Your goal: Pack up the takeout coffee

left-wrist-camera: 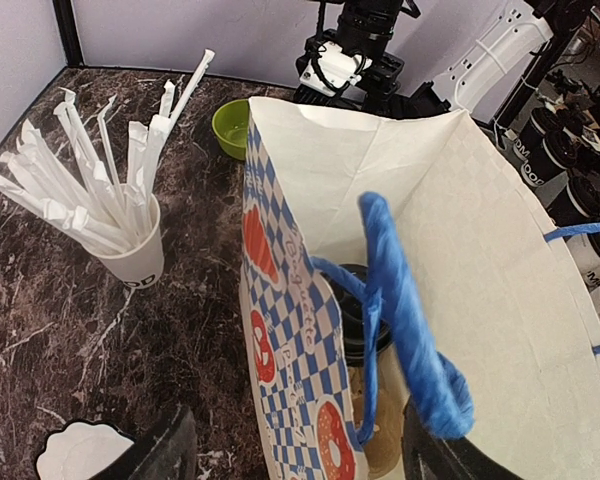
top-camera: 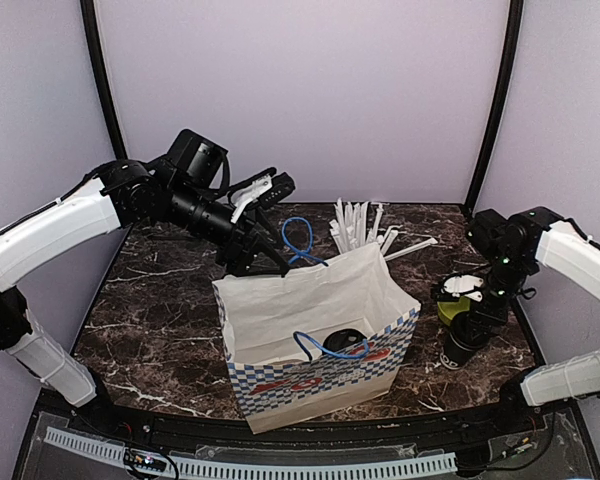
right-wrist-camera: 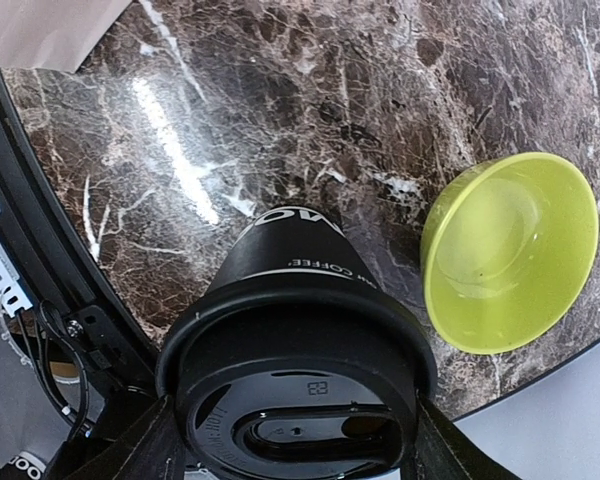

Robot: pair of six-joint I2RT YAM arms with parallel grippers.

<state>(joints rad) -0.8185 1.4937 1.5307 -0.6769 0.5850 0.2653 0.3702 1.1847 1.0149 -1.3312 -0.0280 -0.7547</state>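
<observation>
Centre: dark marble-patterned table [top-camera: 160, 300] carrying a checkered paper bag [top-camera: 310, 310]. The left pincer [left-wrist-camera: 300, 450] is spread astride its rim, probably to keep the mouth open. 1 black lidded cup [top-camera: 345, 343] stands inside. Right: the right pincer [right-wrist-camera: 290, 450] flanks the smooth plastic lid of the 2nd cup [right-wrist-camera: 290, 285], which stands on the table beside a glossy lime bowl [right-wrist-camera: 510, 250]; whether it grips cannot be told.

1. The top camera sits high behind my bases, facing forward and down, far enough to show the whole workspace.
2. My left wrist camera looks past my left gripper [left-wrist-camera: 305, 455] at the paper bag [left-wrist-camera: 500, 300] just ahead, very near.
3. My right wrist camera looks straight down over my right gripper [right-wrist-camera: 292, 440] onto the black lidded cup [right-wrist-camera: 295, 300], close.
4. All three share the green bowl [top-camera: 450, 308] beside my right gripper.
</observation>
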